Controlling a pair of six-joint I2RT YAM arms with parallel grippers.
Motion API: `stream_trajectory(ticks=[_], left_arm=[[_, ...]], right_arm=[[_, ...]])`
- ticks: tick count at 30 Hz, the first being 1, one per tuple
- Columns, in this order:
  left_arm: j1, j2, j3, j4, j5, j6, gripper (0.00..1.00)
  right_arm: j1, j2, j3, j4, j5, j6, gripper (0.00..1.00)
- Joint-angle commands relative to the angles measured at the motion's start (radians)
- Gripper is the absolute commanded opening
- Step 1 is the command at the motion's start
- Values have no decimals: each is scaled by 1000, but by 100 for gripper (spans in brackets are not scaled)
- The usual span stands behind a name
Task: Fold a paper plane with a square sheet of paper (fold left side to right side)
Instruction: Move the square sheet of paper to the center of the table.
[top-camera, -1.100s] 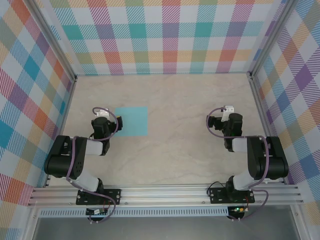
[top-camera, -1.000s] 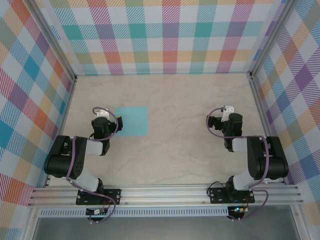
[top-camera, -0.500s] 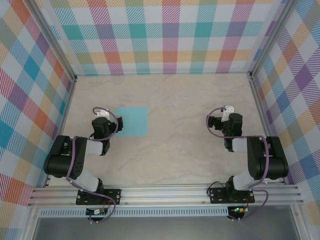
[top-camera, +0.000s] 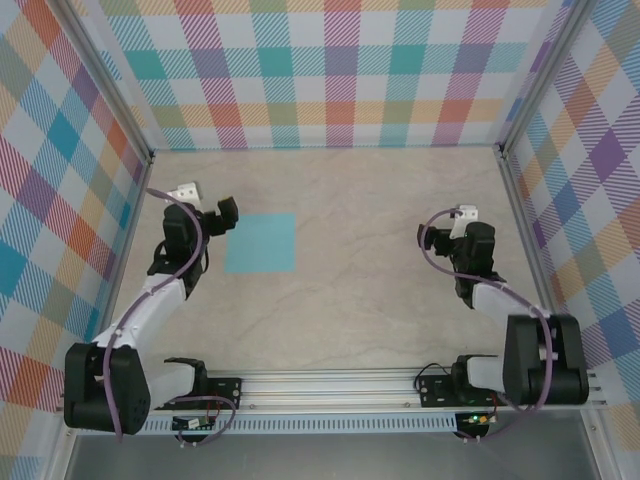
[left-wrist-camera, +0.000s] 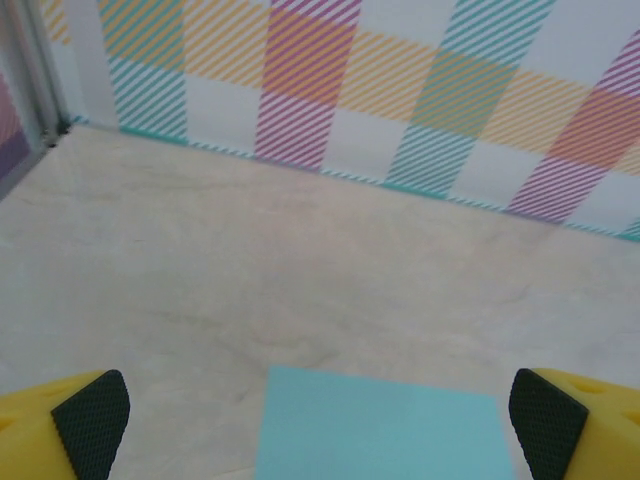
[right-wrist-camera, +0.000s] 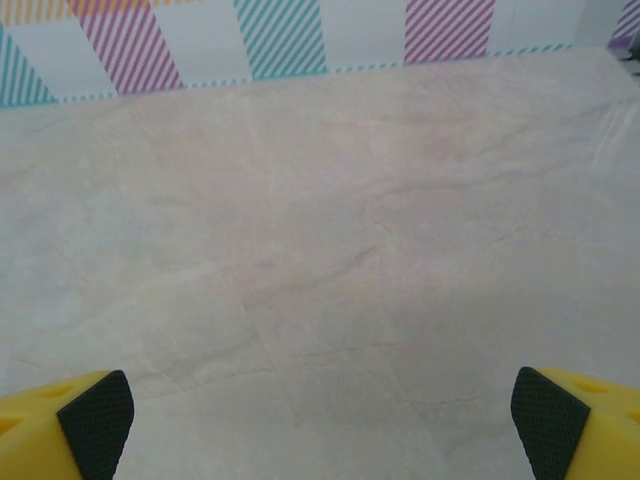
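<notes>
Your left gripper (left-wrist-camera: 320, 428) hung just beside the left edge of the square sheet of paper (top-camera: 260, 242), fingers (left-wrist-camera: 90, 425) spread wide. The sheet lay flat on the marble table (top-camera: 380, 300), left of centre. Your right gripper (right-wrist-camera: 320, 425), equally spread, hovered well apart. Checked walls (top-camera: 330, 80) hemmed three sides.

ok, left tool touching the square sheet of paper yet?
No. In the left wrist view the square sheet of paper lies between the open left tool's pads, but the tool is well above it.
</notes>
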Motion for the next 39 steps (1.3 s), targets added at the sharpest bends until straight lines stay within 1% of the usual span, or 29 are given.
stream_trajectory(ticks=[1,3,5,6,8,10,14,17,20,22,28,33,36,39], left_arm=[[-2,46,54,-306,176,-110,100],[-24,92,85,-347,230,-126,99],[-66,156,126,-390,237,-125,98],[-88,186,151,-411,231,-116,98],[-141,278,219,-461,177,-90,97],[-178,365,302,-545,124,-74,97],[-227,530,443,-597,76,-64,96],[-253,663,552,-668,30,-59,95],[-261,768,620,-689,-5,-70,94],[-261,810,648,-700,-25,-82,93],[-260,853,661,-712,-3,-117,91],[-272,851,608,-732,-6,-176,85],[-304,844,569,-740,-21,-194,84],[-340,838,532,-734,6,-225,83]], right_arm=[[-3,-131,53,-252,-5,105,100],[2,-223,63,-367,-21,174,100],[15,-311,70,-478,-32,245,100],[23,-348,71,-518,-34,273,100],[45,-417,72,-600,-37,322,100],[60,-463,71,-655,-45,349,100],[81,-496,91,-752,-66,345,100],[91,-513,99,-792,-63,340,100],[94,-535,97,-808,-61,339,100],[95,-542,100,-821,-57,336,100],[98,-544,107,-832,-56,331,100],[97,-542,110,-841,-45,331,100],[97,-544,110,-843,-40,329,100],[97,-541,114,-843,-45,331,100]])
